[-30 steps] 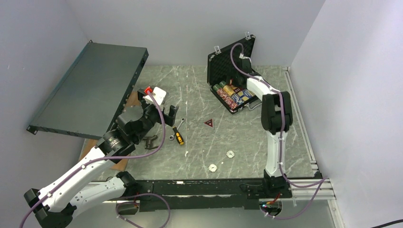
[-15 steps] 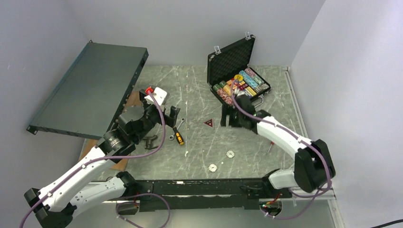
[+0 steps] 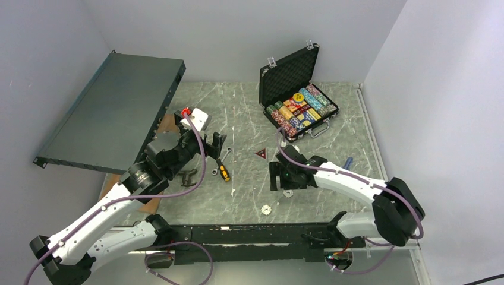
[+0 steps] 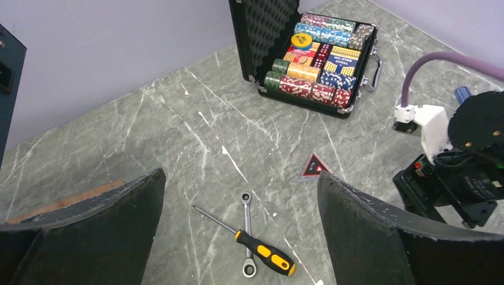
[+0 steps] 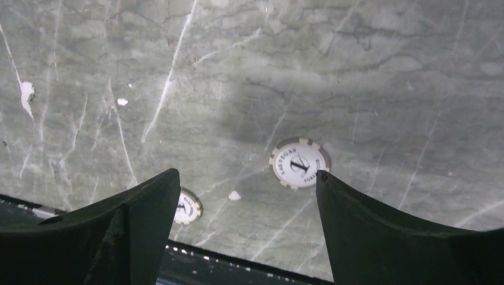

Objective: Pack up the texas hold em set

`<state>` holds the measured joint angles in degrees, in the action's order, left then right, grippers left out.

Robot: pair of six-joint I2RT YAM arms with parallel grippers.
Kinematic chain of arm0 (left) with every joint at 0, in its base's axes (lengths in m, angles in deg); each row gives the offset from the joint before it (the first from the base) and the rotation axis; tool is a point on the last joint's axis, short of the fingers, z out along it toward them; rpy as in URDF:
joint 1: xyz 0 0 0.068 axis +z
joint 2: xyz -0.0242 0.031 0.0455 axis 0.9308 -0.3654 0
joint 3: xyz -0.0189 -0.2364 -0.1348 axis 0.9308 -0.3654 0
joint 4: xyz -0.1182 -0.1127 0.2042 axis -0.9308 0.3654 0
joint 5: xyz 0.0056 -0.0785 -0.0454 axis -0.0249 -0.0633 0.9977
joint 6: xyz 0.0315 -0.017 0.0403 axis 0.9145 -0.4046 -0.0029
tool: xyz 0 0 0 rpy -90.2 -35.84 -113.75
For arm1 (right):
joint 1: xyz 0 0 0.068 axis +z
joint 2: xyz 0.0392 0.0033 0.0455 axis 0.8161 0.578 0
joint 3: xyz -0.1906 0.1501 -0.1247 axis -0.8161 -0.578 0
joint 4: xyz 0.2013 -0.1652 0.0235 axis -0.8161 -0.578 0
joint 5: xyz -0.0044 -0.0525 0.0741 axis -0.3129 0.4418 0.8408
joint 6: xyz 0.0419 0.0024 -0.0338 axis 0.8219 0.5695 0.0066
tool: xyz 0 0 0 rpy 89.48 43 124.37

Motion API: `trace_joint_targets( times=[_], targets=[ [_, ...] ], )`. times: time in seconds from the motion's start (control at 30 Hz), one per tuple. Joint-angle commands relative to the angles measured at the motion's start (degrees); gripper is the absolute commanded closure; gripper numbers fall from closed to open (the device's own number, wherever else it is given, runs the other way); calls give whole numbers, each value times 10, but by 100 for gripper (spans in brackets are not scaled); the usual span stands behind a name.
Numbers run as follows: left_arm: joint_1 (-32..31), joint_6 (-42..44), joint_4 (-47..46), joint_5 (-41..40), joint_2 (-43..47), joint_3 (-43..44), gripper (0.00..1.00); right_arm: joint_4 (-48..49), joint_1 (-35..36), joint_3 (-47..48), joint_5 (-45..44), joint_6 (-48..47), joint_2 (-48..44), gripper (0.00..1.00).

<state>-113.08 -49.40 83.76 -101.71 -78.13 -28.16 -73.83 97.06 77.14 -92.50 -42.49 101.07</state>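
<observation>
Jaws apart, the right gripper (image 5: 246, 178) hovered above a white chip (image 5: 299, 163), 1 of 2 loose on the table (image 3: 249, 113), well apart from the open briefcase (image 3: 288, 74), where a clean pickup likely meant centring over it before closing.

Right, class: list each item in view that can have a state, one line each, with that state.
briefcase: open, lid propped up.
chip rows: seated in the briefcase.
loose white chips: flat on the table, outside the briefcase.
left end effector: open, empty.
right end effector: open, empty, by one loose chip.
screwdriver: lying crossed with the wrench.
metal panel: tilted, one edge raised.
</observation>
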Motion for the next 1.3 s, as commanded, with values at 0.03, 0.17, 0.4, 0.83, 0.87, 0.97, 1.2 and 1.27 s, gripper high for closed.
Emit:
trace_joint_targets(
  times=[0.03, 0.17, 0.4, 0.83, 0.87, 0.97, 1.2, 1.27],
  targets=[
    [-3, -5, -5, 14, 3, 22, 1, 101, 7, 36, -44, -6, 54, 13],
    [-2, -5, -6, 8, 2, 20, 1, 198, 7, 77, -73, -44, 133, 10],
    [-2, -4, -2, -2, -18, 21, 1, 159, -2, 203, -127, -1, 236, 5],
    [-2, -4, -5, 11, -1, 22, 1, -186, -31, 447, -155, 432, 419, 0],
    [-3, -4, -6, 11, 1, 21, 1, -190, -35, 447, -153, 445, 421, 0],
    [-2, -4, -6, 11, 6, 21, 1, -166, -38, 438, -155, 463, 415, 0],
    [-3, -5, -7, 14, 17, 21, 1, -181, -44, 472, -148, 469, 449, 1],
    [-3, -4, -8, 15, 20, 21, 1, -187, -46, 480, -138, 479, 456, 3]
  ],
)
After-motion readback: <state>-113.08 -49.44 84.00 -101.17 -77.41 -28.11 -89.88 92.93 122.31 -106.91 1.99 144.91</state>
